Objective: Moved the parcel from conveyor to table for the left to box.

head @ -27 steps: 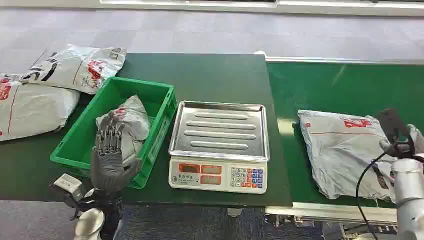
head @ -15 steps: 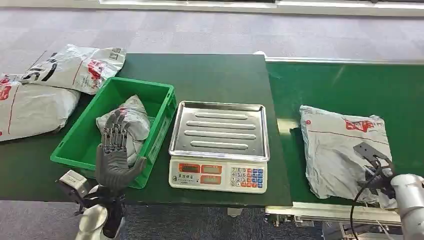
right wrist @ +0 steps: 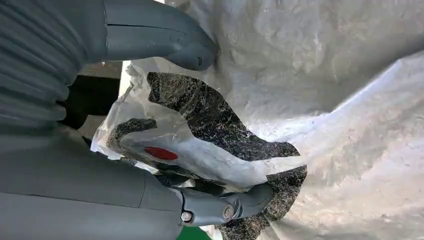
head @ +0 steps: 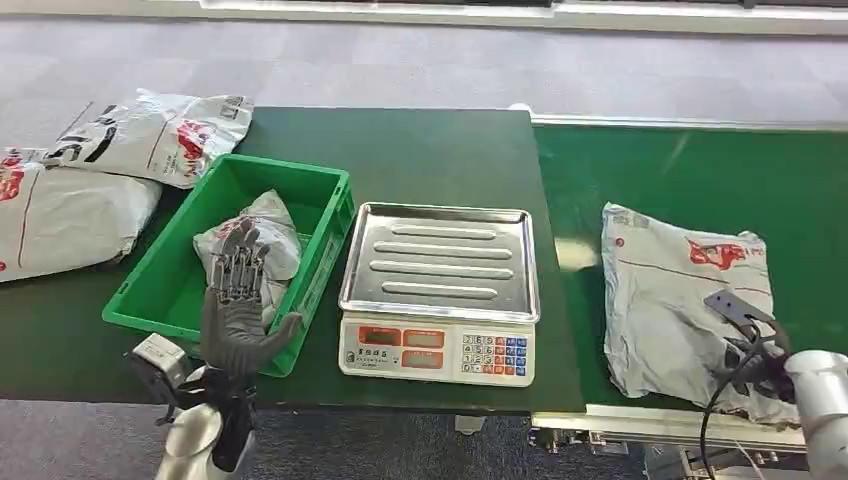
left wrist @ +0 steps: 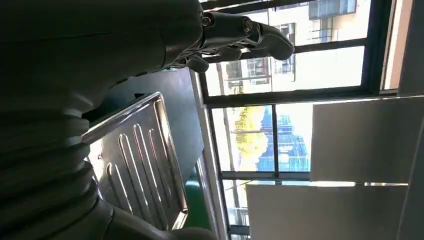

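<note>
A grey plastic parcel (head: 680, 290) with red print lies on the green conveyor belt (head: 700, 165) at the right. My right hand (head: 745, 330) is at the parcel's near right corner. In the right wrist view its thumb (right wrist: 165, 40) presses on top of the parcel (right wrist: 325, 90) and a finger (right wrist: 230, 207) curls under the edge, so the crumpled corner sits between them. My left hand (head: 238, 300) stands upright with fingers spread in front of the green bin (head: 330, 230) and holds nothing. Its fingers (left wrist: 240, 30) show in the left wrist view.
The green bin holds another grey parcel (head: 262, 235). A scale (head: 438, 350) with a steel tray (head: 440, 262) stands between bin and conveyor. Two more parcels (head: 150, 130) (head: 60, 215) lie at the far left of the dark green table (head: 420, 150).
My right hand came down from above the parcel onto its near right corner and closed around the edge. The left hand drifted a little to the right. The parcel shifted slightly.
</note>
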Motion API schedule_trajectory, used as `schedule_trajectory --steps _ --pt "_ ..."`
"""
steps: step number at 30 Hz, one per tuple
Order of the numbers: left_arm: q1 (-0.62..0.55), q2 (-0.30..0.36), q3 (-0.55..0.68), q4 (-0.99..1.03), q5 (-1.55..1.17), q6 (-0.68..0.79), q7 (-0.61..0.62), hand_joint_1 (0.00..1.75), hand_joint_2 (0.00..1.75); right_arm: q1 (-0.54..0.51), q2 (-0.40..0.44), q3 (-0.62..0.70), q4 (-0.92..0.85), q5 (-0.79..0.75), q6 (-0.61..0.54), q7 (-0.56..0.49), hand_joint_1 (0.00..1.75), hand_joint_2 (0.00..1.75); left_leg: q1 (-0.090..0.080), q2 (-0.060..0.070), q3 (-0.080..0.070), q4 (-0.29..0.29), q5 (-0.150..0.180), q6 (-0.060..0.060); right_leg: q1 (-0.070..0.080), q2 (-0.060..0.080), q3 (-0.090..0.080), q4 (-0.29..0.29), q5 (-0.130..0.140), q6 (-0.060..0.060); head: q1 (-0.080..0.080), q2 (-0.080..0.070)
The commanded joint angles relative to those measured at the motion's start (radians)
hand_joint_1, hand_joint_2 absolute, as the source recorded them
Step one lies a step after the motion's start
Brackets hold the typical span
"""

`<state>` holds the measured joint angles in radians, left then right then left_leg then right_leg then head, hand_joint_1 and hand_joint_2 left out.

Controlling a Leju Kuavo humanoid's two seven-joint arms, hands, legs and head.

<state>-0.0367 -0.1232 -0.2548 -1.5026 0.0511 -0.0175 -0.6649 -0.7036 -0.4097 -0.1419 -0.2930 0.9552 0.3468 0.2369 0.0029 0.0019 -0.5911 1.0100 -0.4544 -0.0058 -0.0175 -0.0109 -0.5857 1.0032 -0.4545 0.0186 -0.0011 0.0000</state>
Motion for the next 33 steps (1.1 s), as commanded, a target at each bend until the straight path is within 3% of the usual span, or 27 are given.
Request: schedule_trajectory --steps 1,12,26,31,33 --pt "-0.048 0.017 -0.023 0.038 -0.008 -0.004 0.042 0.00 1.75 0.019 0.029 -0.011 0.061 0.008 -0.035 0.004 1.75 1.75 0.002 -0.002 0.002 -0.002 0.002 0.000 0.002 -0.001 0.004 -0.004 0.002 -0.001 0.000 0.000" --pt "-0.050 0.011 0.006 0.022 -0.028 -0.025 0.046 0.00 1.75 -0.024 0.047 -0.014 0.042 0.027 -0.143 -0.051 1.75 1.75 0.001 0.000 0.003 -0.001 0.001 0.000 0.001 0.000 0.004 -0.003 0.001 -0.001 0.000 0.000" --pt "-0.040 0.014 0.006 0.030 -0.034 -0.020 0.036 0.00 1.75 -0.042 0.045 -0.006 0.055 0.051 -0.120 -0.034 1.75 1.75 0.000 0.001 0.002 -0.002 0.001 0.000 0.000 0.002 0.004 -0.004 0.002 -0.001 0.000 0.000" --pt "0.006 0.018 0.013 -0.012 -0.037 -0.006 0.026 0.00 1.75 -0.057 0.085 -0.067 0.009 0.009 -0.338 -0.180 1.75 1.75 0.000 0.002 0.002 -0.002 0.000 0.000 0.000 0.002 0.003 -0.003 0.001 -0.001 0.000 0.000" --pt "0.023 0.015 0.023 -0.035 -0.038 0.004 0.022 0.00 1.75 -0.079 0.124 -0.114 -0.036 -0.046 -0.490 -0.341 1.75 1.75 0.000 0.005 0.001 -0.001 0.000 0.000 0.000 0.006 0.002 -0.002 0.002 -0.001 0.000 0.000"
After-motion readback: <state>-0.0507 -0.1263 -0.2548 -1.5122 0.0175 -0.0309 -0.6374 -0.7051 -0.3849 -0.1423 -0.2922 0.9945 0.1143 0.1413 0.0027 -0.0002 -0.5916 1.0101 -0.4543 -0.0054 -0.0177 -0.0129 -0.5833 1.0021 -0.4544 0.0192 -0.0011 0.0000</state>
